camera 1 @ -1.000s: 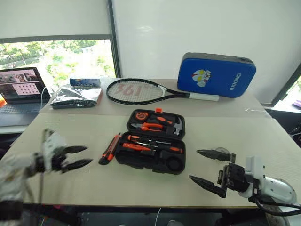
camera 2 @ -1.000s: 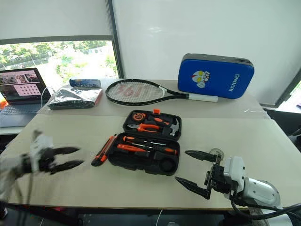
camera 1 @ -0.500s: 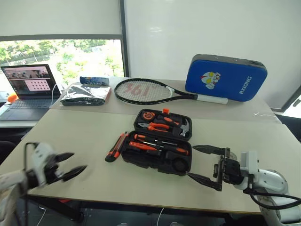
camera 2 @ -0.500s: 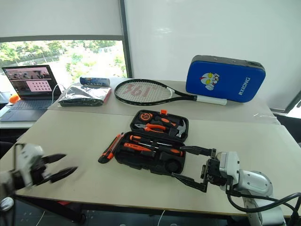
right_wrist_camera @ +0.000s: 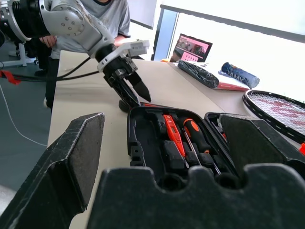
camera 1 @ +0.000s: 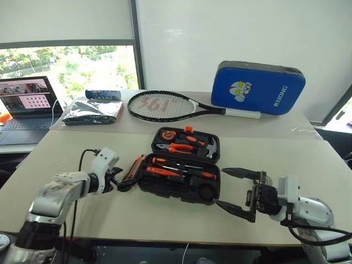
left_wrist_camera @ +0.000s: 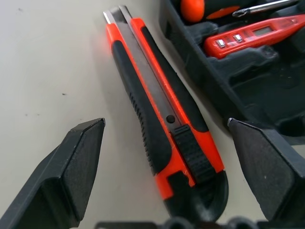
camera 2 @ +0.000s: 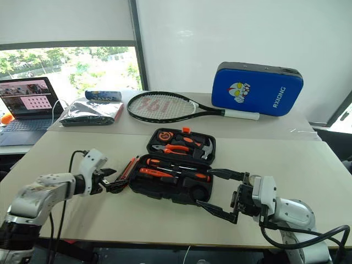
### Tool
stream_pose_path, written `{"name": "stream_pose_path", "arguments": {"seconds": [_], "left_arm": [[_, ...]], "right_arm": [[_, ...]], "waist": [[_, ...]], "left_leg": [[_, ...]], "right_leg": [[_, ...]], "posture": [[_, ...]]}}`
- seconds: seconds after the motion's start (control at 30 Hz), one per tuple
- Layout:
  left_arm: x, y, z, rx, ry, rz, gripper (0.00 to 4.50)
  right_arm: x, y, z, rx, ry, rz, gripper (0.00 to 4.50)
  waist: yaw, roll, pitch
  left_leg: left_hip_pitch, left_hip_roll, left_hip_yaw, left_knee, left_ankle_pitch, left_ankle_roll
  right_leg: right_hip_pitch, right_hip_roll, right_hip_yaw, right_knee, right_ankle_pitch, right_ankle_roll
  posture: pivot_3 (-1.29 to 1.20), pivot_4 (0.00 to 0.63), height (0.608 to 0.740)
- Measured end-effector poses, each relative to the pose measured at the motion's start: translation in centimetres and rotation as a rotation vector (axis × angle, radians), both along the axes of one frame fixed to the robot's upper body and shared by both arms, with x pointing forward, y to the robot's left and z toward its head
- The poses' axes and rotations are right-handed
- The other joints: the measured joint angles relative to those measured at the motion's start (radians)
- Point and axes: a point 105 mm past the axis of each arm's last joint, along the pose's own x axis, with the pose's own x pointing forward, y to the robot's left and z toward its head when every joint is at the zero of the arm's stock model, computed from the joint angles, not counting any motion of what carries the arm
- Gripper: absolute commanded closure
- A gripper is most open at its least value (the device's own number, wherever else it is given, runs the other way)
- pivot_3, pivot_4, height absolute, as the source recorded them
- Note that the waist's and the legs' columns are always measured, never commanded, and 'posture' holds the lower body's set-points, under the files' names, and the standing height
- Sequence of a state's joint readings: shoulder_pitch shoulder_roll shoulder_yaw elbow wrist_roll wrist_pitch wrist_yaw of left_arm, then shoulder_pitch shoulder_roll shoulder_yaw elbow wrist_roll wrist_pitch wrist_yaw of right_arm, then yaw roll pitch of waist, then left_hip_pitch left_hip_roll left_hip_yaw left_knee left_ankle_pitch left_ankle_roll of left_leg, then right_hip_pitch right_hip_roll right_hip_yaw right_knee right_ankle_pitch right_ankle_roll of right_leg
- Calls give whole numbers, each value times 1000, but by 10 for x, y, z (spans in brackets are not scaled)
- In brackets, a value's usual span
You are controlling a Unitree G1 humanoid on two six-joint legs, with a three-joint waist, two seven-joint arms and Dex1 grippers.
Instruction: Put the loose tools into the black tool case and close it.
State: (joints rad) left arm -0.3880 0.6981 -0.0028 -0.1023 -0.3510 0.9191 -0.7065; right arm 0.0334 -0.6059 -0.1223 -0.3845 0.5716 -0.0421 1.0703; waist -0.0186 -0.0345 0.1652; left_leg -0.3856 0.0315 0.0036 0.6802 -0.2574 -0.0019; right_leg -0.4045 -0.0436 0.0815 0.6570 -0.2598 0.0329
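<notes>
Already most tools sat in the open black moulded-plastic tool case [camera 1: 184,171], but the orange-and-black utility knife [left_wrist_camera: 162,114] lay loose between the left gripper [left_wrist_camera: 167,167]'s spread, empty fingers, and the right gripper [camera 1: 237,190] gaped empty beside the unclosed case.

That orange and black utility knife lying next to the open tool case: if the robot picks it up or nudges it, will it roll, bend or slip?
The utility knife looks like a stiff, flat-sided bar, so it will probably slide rather than roll. Its ribbed black grip should help the fingers hold it. It lies close beside the black tool case, so a sideways nudge may push it against the case wall.
</notes>
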Motion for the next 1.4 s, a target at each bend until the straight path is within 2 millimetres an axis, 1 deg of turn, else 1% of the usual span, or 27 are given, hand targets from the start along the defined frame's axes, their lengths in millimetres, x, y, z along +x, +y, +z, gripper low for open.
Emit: {"name": "stream_pose_path", "arguments": {"seconds": [0.13, 0.2, 0.3, 0.47, 0.5, 0.57, 0.7, 0.73, 0.77, 0.83, 0.9, 0.93, 1.0, 1.03, 1.1, 1.13, 1.2, 1.3, 1.4], "left_arm": [[17, -5, 0, 26, -29, 58, 34], [20, -4, 0, 37, -32, 76, 34], [26, -5, -1, 30, -46, 96, 847], [30, 0, -2, 51, -48, 102, 2616], [29, 2, -1, 55, -45, 98, 2749], [28, 8, 0, 52, -43, 88, 2754], [29, 35, 4, 29, -60, 82, 2754], [28, 40, 10, 24, -96, 31, 2754], [26, 40, 18, 20, -144, -46, 2754], [18, 31, 39, 12, -235, -241, 2754], [8, 13, 60, -2, -303, -465, 2754], [7, 10, 64, -2, -312, -500, 2754], [-6, -17, 74, 12, -286, -755, 2754], [-9, -24, 75, 21, -276, -808, 2754], [-15, -46, 73, 59, -258, -953, 2754], [-17, -60, 69, 85, -253, -1021, 2754], [-18, -78, 60, 125, -243, -1106, 2754], [-13, -95, 46, 199, -239, -1163, 2754], [-7, -102, 28, 271, -206, -1183, 2754]], "right_arm": [[-2, 2, 0, 7, 5, -4, 0], [-2, 2, 0, 11, 4, -10, 0], [-2, 2, 0, 15, 10, -21, 0], [-3, 6, 0, 21, 16, -13, 0], [-2, 6, 0, 21, 19, -14, 0], [-2, 6, 0, 21, 21, -16, 0], [-2, 5, -1, 21, 26, -30, 0], [-3, 3, -1, 19, 26, -38, 0], [-4, 1, -1, 12, 27, -46, 0], [-5, -3, -1, -2, 28, -61, 0], [-7, -5, 0, -13, 24, -61, 0], [-7, -5, 0, -15, 22, -60, 0], [-11, -9, 0, -22, 34, -66, 0], [-11, -10, 0, -26, 35, -66, 0], [-11, -10, -1, -25, 38, -69, 0], [-12, -10, -1, -24, 40, -71, 0], [-13, -8, 1, -23, 35, -68, 0], [-14, -6, 1, -22, 39, -68, 0], [-16, -5, 1, -20, 45, -73, 0]], "waist": [[9, 0, 0], [6, 0, 0], [5, 1, 0], [6, 1, 0], [5, 1, 0], [4, 1, 0], [-10, 1, 0], [-10, 0, 0], [-7, 0, 1], [-1, 0, 1], [13, 0, 1], [15, 0, 1], [23, 0, 1], [23, 0, 1], [23, 0, 1], [22, 0, 1], [20, 0, 1], [9, 0, 1], [-1, 0, 1]], "left_leg": [[1, 0, 0, 0, 0, 0], [1, 0, 0, 0, 0, -1], [2, 0, 0, 0, 1, -1], [1, -1, 0, 0, 1, -1], [1, -1, 0, 0, 1, -1], [1, 0, 0, 0, 1, -1], [0, 1, 0, -1, 1, -1], [0, 1, 0, -1, 1, -1], [-1, 0, 0, -1, 1, -1], [-2, 0, 0, -1, 1, -1], [-4, -1, 0, 0, 1, -1], [-4, -1, 0, 0, 1, -1], [-5, 0, 0, 0, 1, -1], [-5, 0, -1, 0, 1, -1], [-5, 0, -1, 0, 1, -1], [-5, 0, -1, 0, 1, -1], [-6, 0, -1, 0, 1, -1], [-6, 0, -2, 0, 1, -1], [-6, 0, -2, 0, 1, -1]], "right_leg": [[1, 0, 0, 0, 0, 0], [1, 0, 0, 1, 0, 0], [1, 0, 0, 1, 0, 0], [1, 0, 0, 1, 0, 0], [1, 0, 0, 0, 0, 0], [1, 0, 0, 0, 0, 0], [-1, 1, 0, 0, 0, -1], [-1, 1, 0, 0, 0, -1], [-2, 1, -1, 0, 0, -1], [-2, 0, -1, -2, 0, -1], [-1, -1, -3, -4, 0, 0], [-1, -1, -3, -4, 0, 0], [0, 0, -4, -7, 1, 0], [0, 0, -4, -7, 1, 1], [1, 0, -4, -8, 1, 1], [1, 0, -4, -8, 1, 1], [0, 0, -4, -8, 1, 1], [0, 1, -4, -8, 1, 1], [0, 1, -4, -8, 1, 1]], "posture": [[0, 150, 740], [0, 150, 740], [0, 150, 740], [0, 150, 740], [0, 150, 740], [0, 150, 740], [0, 150, 740], [0, 150, 740], [0, 150, 740], [0, 150, 740], [0, 150, 740], [0, 150, 740], [0, 150, 740], [0, 150, 740], [0, 150, 740], [0, 150, 740], [0, 150, 740], [0, 150, 740], [0, 150, 740]]}}
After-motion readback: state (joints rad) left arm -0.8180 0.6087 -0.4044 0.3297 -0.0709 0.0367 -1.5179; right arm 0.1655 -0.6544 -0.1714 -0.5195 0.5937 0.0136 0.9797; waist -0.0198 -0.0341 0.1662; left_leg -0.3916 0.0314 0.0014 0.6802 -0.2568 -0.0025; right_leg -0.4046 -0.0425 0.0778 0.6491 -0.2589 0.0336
